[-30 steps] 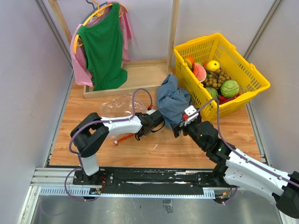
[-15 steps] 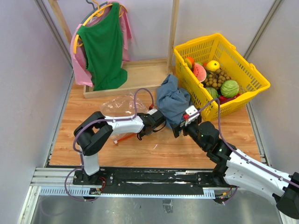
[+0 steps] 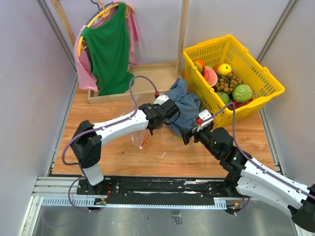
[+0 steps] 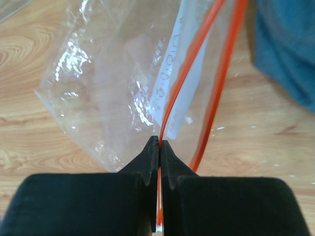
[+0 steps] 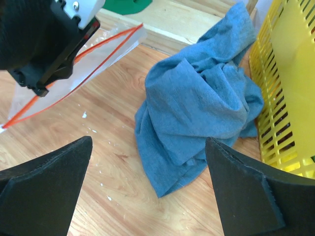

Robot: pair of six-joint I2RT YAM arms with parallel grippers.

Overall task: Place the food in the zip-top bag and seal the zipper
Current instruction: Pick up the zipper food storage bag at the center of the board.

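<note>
At the middle of the overhead view, my left jaws are pinched shut on the zipper [image 4: 189,69] of the zip-top bag [image 3: 139,136]. A second ago they stood partly apart at the bag's edge. My left wrist view shows them holding one of the two red-orange tracks. The other track runs free just to the right, so the bag's mouth is parted.

The bag itself has moved. Earlier it lay spread on the bench [image 3: 167,157], left of centre and nearer the back. Now it hangs crumpled from my left jaws, a little below and left of them in the overhead frame. My left arm [image 3: 118,127], bent back on itself a second ago, now reaches out in a long diagonal toward the blue-grey cloth [image 3: 183,105].

My right arm [image 3: 226,147] has barely shifted. My right jaws are spread wide with nothing between them, as they were before. In the right wrist view they sit at the lower corners, with the cloth beyond them. The food [image 3: 227,83] is in the yellow basket [image 3: 241,112] at upper right, well apart from the bag.
</note>
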